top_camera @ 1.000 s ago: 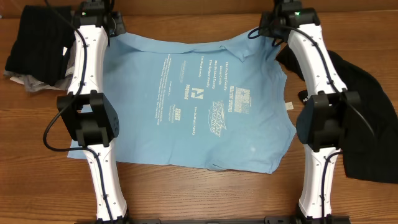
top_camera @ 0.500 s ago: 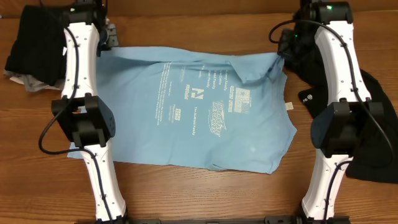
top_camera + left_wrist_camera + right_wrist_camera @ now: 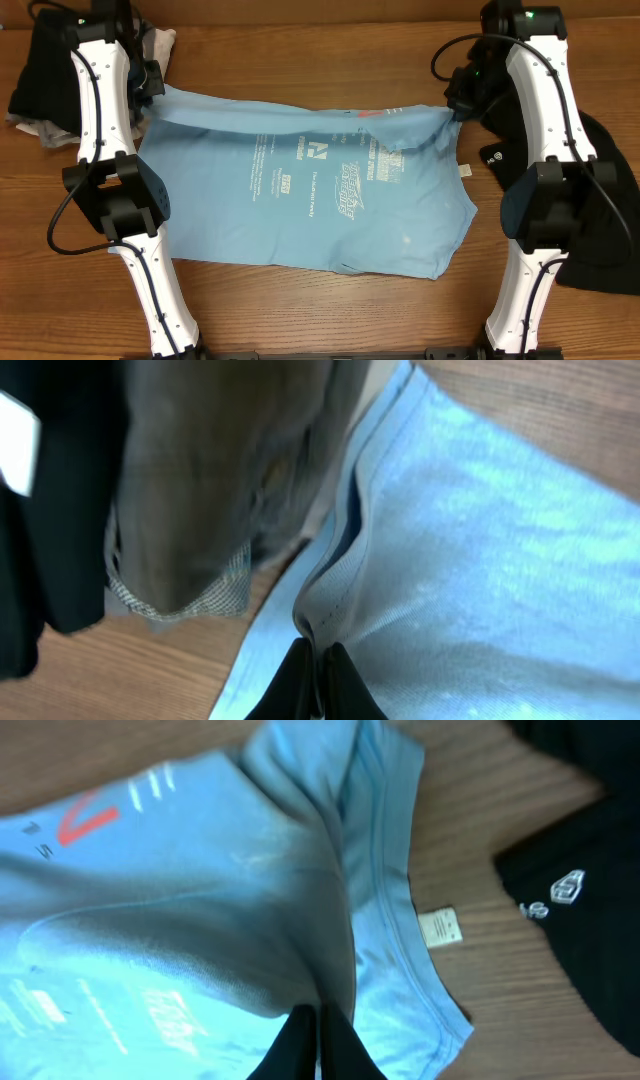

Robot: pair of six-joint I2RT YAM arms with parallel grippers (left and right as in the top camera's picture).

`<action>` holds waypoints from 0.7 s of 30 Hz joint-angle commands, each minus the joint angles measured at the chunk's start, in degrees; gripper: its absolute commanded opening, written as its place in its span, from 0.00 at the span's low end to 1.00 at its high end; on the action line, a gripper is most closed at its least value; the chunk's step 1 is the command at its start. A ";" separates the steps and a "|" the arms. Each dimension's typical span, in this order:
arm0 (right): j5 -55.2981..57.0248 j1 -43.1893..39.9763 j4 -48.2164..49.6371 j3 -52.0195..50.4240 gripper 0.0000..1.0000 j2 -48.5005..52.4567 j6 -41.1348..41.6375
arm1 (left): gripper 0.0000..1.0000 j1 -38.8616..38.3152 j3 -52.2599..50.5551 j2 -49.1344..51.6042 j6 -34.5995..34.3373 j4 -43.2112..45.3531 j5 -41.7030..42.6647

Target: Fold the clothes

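The clothes' light blue T-shirt lies spread on the table, white print up. My left gripper is shut on its far left edge, the pinched hem seen up close in the left wrist view. My right gripper is shut on the far right edge, where the cloth bunches and turns over. The shirt shows red lettering on the turned part. A black garment with a small white logo lies to the right, partly under the right arm.
A heap of dark and grey clothes sits at the far left corner, close to the left gripper; its grey fabric hangs just beside the held hem. A white tag sticks out from the shirt's side seam.
Both grippers moved outward and toward the near side, holding the shirt's far edge. That edge is now stretched between them and drawn down over the shirt; the right corner has turned over.
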 commanded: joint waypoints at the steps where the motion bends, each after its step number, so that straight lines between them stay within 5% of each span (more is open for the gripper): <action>1: -0.11 0.00 0.17 -4.00 0.04 -2.01 -1.14 | 0.04 0.13 1.29 -0.31 2.62 -2.64 -1.11; 17: -0.33 0.00 3.26 -14.95 0.04 -2.03 -1.55 | 0.04 0.57 1.22 -0.28 2.62 -11.58 -3.65; 19: -0.33 0.00 3.30 -14.95 0.17 -2.03 -1.62 | 0.09 0.57 1.22 -0.28 2.60 -12.02 -3.58; 21: -0.31 0.00 3.21 -14.95 0.30 -2.03 -2.23 | 0.26 0.57 1.22 -0.28 2.60 -12.63 -3.58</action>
